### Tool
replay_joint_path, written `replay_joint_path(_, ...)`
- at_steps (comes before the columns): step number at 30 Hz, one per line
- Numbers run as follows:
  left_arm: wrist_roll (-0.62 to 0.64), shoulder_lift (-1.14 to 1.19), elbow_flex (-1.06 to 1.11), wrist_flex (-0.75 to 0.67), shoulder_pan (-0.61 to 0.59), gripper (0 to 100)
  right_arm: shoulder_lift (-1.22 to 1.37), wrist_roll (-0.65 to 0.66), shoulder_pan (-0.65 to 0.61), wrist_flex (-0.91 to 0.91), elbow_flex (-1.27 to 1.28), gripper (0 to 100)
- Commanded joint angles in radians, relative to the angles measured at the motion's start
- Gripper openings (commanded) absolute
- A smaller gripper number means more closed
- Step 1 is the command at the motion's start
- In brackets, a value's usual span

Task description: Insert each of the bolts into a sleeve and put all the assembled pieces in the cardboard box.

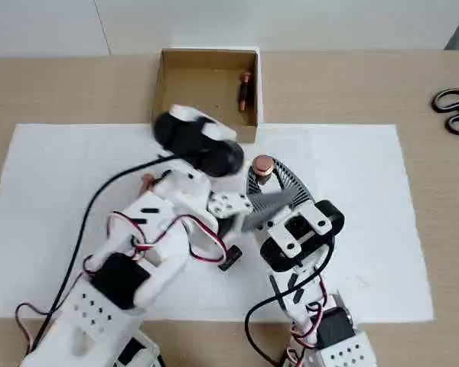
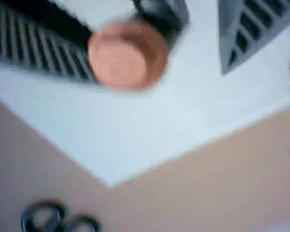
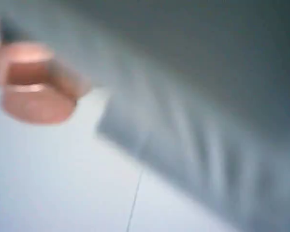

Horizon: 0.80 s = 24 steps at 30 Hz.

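Checking in from the remote station, placing everything off the cardboard box (image 1: pixel 168 92). It sits across the far edge of the white paper sheet (image 1: pixel 367 229), with its near wall overlapping the paper. One assembled piece (image 1: pixel 245 90) already lies inside, along the right-hand wall.

The bolt (image 1: pixel 262 164) is just outside the box's near right corner. Its copper head faces up, and what looks like a dark sleeve (image 1: pixel 265 178) sits under it. It's at the tip of the right gripper (image 1: pixel 269 182), and I honestly can't tell whether that gripper is clamped on it or let go. The right wrist view is too smeared to settle it.

The left gripper (image 1: pixel 254 210) is a bit further out from the box than the bolt. It's open. The left arm (image 1: pixel 153 229) has its black wrist block right up against the box's near wall, so that edge is tight. A small copper piece (image 1: pixel 147 181) pokes out beside that arm, nearer me than the box's left corner.

There's plenty of room right of the box, with bare paper out to the sheet's edge. The scissors (image 1: pixel 454 111) are past that, on the table (image 1: pixel 344 84), well apart from the box.
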Motion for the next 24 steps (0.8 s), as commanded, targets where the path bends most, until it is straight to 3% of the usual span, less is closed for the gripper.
replay_joint_path(1,0.002,-0.02,-0.14,0.012,-0.057,34,-0.002,0.008,-0.004,0.013,0.006,0.4)
replay_joint_path(4,0.0,-0.101,-0.214,0.031,-0.114,25,-0.002,0.008,-0.002,0.137,0.006,0.4)
replay_joint_path(9,-0.054,-0.318,-0.111,0.031,-0.222,0,0.001,0.011,0.002,0.318,-0.048,0.3)
replay_joint_path(14,-0.121,-0.568,0.168,0.002,-0.315,0,0.045,0.1,0.019,0.558,-0.253,0.2)
replay_joint_path(20,-0.12,-0.888,0.472,-0.058,-0.439,1,0.401,0.118,0.185,0.585,-0.537,0.2)
replay_joint_path(24,-0.114,-0.884,0.501,-0.058,-0.502,1,0.699,0.117,0.191,0.576,-0.766,0.2)
